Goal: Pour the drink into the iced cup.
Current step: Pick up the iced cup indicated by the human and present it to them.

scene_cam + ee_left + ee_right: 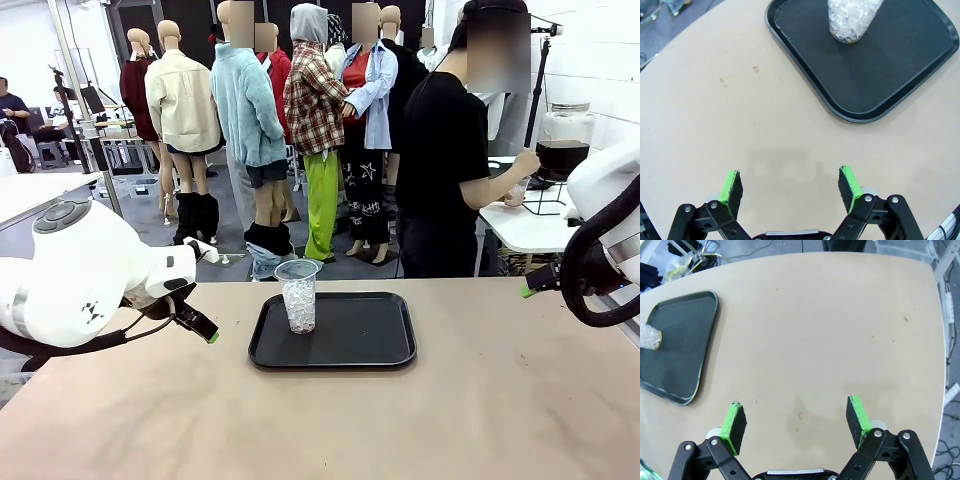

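At the frame's lower left, the left fingers (732, 187) hang spread wide and empty above the worktop (480, 420). At centre, the iced cup (298, 295) stands on the left part of the black tray (370, 345). At right, the right fingers (858, 418) gape empty too.

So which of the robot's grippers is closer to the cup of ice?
Left. The left gripper hangs open just off the tray's left edge, a short way from the cup. The right gripper, open too, sits out by the table's right edge, well beyond the tray.
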Motion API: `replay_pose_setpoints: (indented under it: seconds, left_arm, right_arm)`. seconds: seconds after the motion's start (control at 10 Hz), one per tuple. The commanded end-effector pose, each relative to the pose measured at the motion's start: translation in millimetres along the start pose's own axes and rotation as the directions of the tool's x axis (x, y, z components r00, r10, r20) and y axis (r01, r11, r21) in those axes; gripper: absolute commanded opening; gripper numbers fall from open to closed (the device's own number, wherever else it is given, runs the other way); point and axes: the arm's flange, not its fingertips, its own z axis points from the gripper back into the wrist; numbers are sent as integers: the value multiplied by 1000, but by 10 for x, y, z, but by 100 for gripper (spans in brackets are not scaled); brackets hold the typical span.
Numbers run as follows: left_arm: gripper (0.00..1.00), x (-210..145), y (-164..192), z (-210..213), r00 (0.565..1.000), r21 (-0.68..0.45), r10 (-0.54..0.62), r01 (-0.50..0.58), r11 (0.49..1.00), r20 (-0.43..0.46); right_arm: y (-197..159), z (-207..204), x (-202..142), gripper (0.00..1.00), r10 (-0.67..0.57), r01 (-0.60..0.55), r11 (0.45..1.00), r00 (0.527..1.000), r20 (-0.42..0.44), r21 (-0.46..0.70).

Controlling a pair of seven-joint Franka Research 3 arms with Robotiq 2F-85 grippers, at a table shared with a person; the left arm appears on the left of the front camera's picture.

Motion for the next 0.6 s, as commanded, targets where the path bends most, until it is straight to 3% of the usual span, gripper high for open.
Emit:
replay_pose_setpoints:
  seconds: [0.0, 0.5]
  left_arm:
    - [100, -6, 15, 6, 1000, 0, 4, -4, 1000, 1]
    - [100, -6, 15, 6, 1000, 0, 4, -4, 1000, 1]
  right_arm:
    - [7, -7, -12, 100, 8, -8, 1000, 1000, 10, 4]
    - [7, -7, -12, 100, 8, -8, 1000, 1000, 10, 4]
